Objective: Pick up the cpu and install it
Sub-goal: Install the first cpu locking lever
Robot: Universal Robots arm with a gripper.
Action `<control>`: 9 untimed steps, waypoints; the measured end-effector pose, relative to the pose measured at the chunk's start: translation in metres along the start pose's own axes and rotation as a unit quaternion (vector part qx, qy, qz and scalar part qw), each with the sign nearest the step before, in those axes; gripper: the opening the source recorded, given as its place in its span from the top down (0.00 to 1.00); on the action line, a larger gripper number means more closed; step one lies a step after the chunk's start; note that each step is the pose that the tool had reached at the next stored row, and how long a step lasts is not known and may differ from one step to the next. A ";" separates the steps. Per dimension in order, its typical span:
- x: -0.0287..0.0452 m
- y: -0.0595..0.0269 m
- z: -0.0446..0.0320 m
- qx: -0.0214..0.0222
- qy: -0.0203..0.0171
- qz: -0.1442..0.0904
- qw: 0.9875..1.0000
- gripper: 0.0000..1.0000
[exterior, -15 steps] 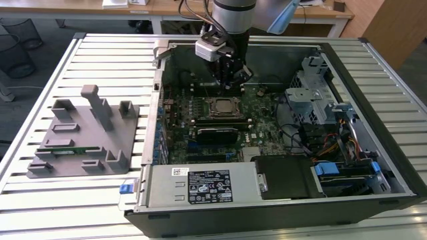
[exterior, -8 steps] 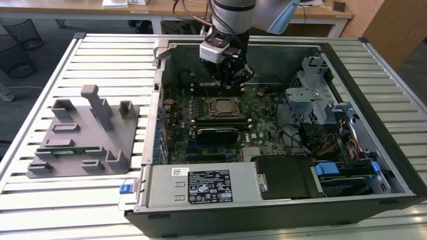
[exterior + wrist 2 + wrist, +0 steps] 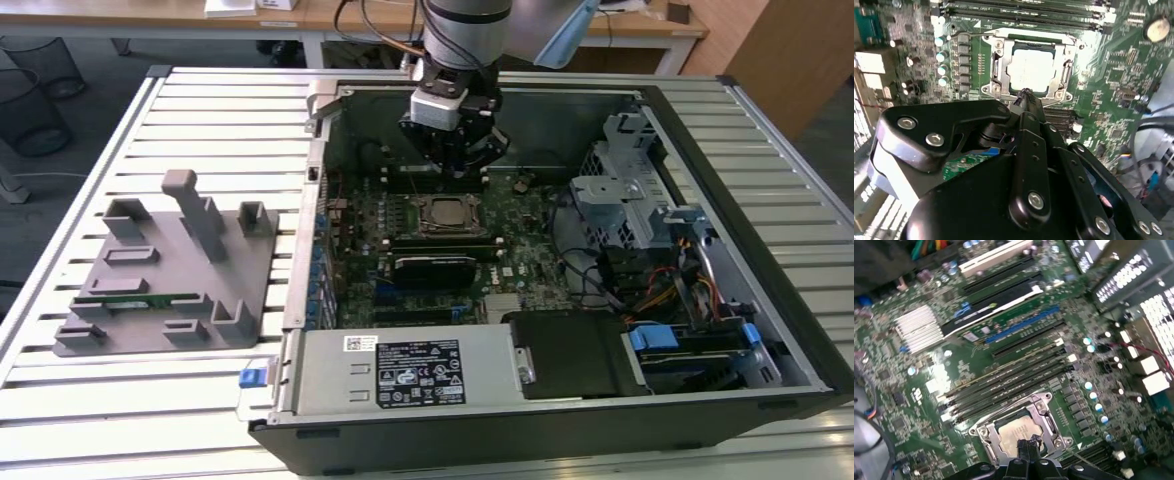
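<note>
Open room above the socket (image 3: pixel 442 213); drive cage (image 3: pixel 625 190) and power supply (image 3: pixel 400 372) stand well aside

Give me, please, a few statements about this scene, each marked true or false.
1. The cpu sits in the motherboard socket. True.
2. The end effector grips the cpu. False: it is shut on nothing, close to the socket.
3. A green memory stick lies on the grey fixture outside the computer case. True.
4. The computer case is closed. False: it lies open, with its inside exposed.
</note>
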State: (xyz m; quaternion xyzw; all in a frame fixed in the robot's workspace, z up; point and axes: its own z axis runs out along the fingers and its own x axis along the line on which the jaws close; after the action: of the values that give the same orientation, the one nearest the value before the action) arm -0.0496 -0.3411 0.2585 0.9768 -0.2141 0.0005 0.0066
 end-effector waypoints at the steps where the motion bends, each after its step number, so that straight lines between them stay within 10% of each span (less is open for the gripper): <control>1: 0.0000 0.0000 0.0002 0.000 0.000 -0.009 1.000 0.89; 9: -0.0001 0.0000 0.0013 0.000 0.001 -0.069 0.998 0.89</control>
State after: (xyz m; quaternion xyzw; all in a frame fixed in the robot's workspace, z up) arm -0.0497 -0.3411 0.2572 0.9893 -0.1459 0.0009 0.0066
